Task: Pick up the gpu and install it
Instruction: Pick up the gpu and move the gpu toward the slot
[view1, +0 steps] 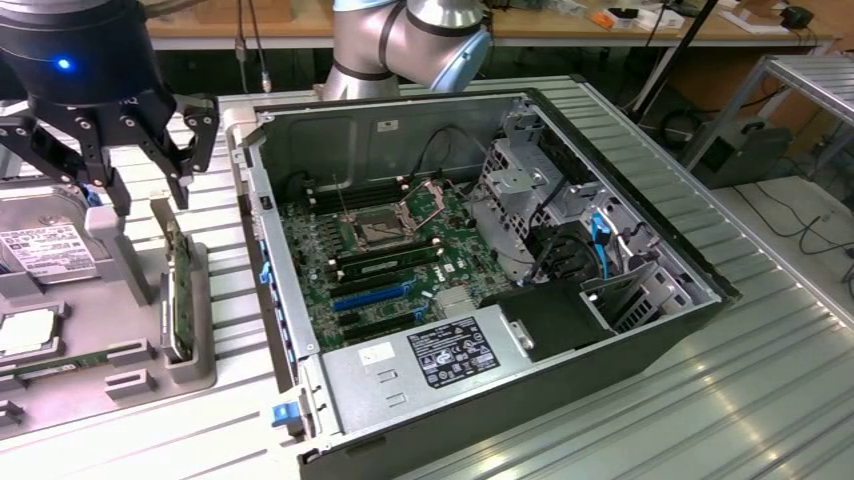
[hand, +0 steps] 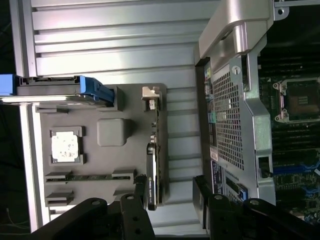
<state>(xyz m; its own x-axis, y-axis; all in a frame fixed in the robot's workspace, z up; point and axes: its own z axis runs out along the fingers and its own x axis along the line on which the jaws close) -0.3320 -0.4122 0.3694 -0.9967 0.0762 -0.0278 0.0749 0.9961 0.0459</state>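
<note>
Gripper (view1: 144, 185): wide open, empty, above the graphics card.
Graphics card (view1: 174, 285): on edge in grey holder (view1: 80, 400); long axis parallel to computer case (view1: 250, 230) wall.

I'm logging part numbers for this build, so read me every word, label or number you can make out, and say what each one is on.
No text here is clear enough to quote.
Too small to read: the white print on the black sticker on the silver power supply box.
Blurred: the white label on the silver hard drive.
Too small to read: pale lettering along the edge of the gpu, the green card with a black cooler.
</note>
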